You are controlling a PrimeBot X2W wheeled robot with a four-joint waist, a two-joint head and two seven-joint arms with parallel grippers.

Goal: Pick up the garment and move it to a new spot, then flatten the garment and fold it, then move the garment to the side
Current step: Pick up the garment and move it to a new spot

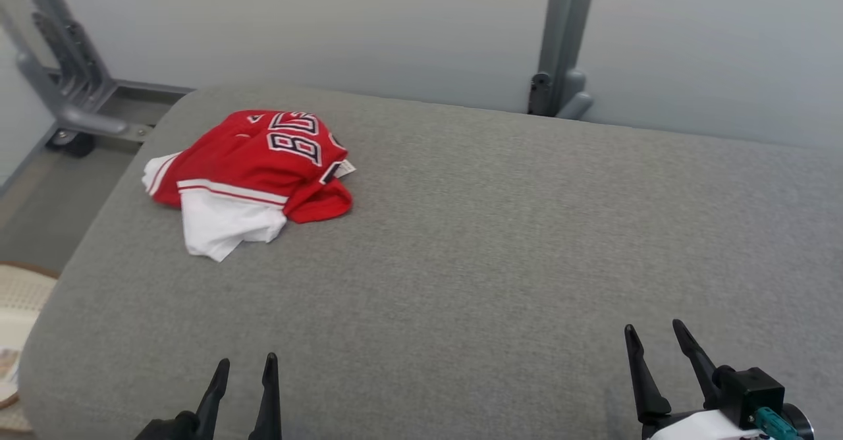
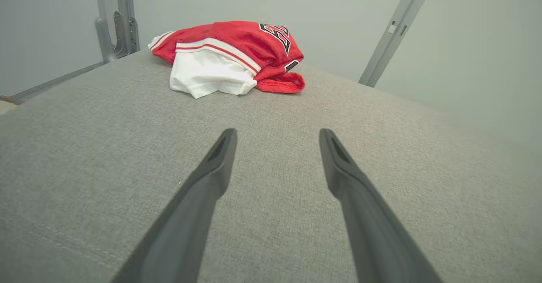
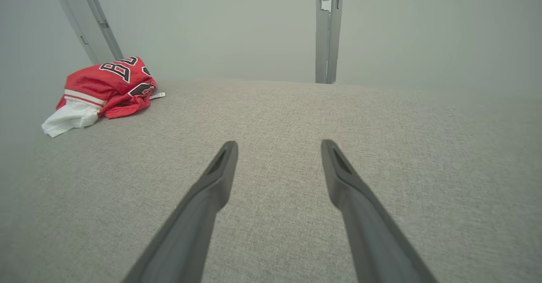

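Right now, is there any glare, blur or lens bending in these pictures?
Head view: soft even light, no glare, the garment sharp. Left wrist view: wide-angle bowing humps the grey cushion, and the left fingers look slightly soft. Right wrist view: same bowing, hazy darkened edges, the garment at far left legible.

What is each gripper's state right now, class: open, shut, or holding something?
Left gripper: open, holding nothing, away from the red and white jersey.
Right gripper: open, holding nothing.
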